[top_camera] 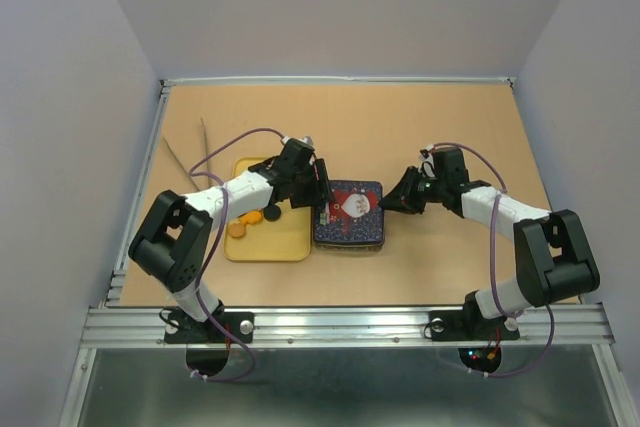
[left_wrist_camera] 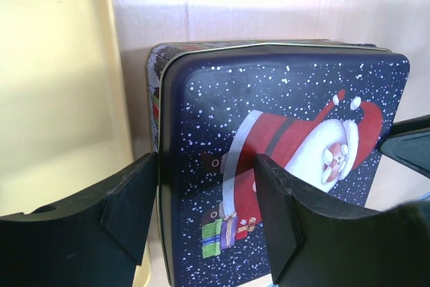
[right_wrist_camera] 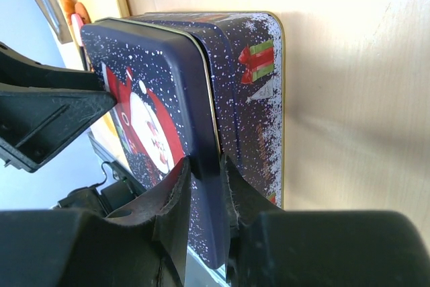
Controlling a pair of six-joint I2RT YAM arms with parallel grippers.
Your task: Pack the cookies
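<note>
The cookies (top_camera: 250, 220), orange discs and a black one, lie on a yellow tray (top_camera: 292, 247); two orange ones (right_wrist_camera: 74, 7) show far off in the right wrist view. Beside the tray stands a dark blue Santa tin (top_camera: 348, 217). Its lid (left_wrist_camera: 289, 99) sits slightly askew on the base (right_wrist_camera: 250, 85). My left gripper (left_wrist_camera: 205, 196) is open and straddles the lid's left edge, one finger (left_wrist_camera: 127, 210) outside the rim and the other above the lid. My right gripper (right_wrist_camera: 205, 174) pinches the lid's (right_wrist_camera: 154, 78) right rim between both fingers. Seen from above, the grippers (top_camera: 322, 197) (top_camera: 388, 205) flank the tin.
The yellow tray (left_wrist_camera: 54, 85) lies directly left of the tin, almost touching it. Two thin sticks (top_camera: 204, 139) lie at the back left of the brown table. A metal rail (top_camera: 350, 325) runs along the near edge, and low walls close in the table's sides.
</note>
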